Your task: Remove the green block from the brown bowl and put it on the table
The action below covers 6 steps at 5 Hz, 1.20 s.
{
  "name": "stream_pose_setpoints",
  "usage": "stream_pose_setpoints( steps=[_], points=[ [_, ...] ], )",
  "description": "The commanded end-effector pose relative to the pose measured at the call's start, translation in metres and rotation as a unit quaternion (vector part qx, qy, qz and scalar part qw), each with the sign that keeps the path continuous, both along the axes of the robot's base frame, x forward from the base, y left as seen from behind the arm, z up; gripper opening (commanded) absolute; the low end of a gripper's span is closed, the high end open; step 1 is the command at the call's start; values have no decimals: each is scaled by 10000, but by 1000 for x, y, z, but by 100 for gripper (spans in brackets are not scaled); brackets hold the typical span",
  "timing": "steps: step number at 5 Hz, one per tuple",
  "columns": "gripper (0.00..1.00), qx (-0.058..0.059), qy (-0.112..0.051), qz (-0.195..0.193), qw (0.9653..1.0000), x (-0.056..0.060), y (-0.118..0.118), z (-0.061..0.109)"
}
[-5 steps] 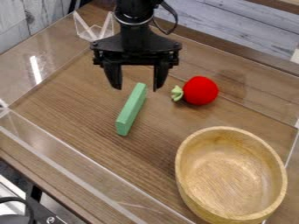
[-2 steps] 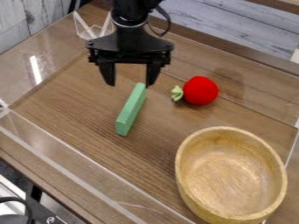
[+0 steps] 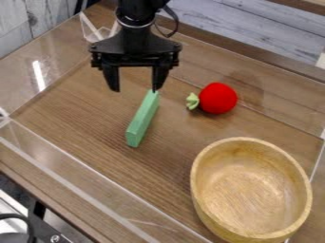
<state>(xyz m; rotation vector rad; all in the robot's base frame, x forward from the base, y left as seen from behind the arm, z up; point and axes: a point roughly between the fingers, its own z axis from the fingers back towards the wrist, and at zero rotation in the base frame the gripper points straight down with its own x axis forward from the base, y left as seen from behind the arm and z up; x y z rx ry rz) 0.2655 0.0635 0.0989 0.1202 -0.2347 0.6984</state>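
Observation:
The green block (image 3: 143,119) lies flat on the table (image 3: 76,123), left of centre, pointing from near left to far right. The brown bowl (image 3: 252,190) sits at the near right and holds nothing. My gripper (image 3: 133,84) hangs just beyond the block's far end, above the tabletop, open with nothing between its black fingers (image 3: 113,81). It is apart from the block and well away from the bowl.
A red ball-like fruit with a green stem (image 3: 216,98) rests to the right of the block. Low clear acrylic walls (image 3: 76,166) run round the table's edges. A white plank wall stands behind.
The open gripper has drifted up and to the left, away from the green block. The block, the fruit and the bowl have stayed put.

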Motion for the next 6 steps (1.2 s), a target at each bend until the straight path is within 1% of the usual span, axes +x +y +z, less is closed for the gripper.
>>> stream_pose_setpoints(
  steps=[1,2,3,4,5,6],
  points=[
    [100,-18,-214,44,9998,16,5,8],
    [0,14,-206,10,9998,19,7,5],
    [100,1,-205,165,9997,21,-2,11],
    [100,-6,-211,273,9994,22,-12,17],
    [100,-15,-205,-143,9997,18,-13,23],
    [100,13,-199,-499,9986,14,-12,26]
  ],
)
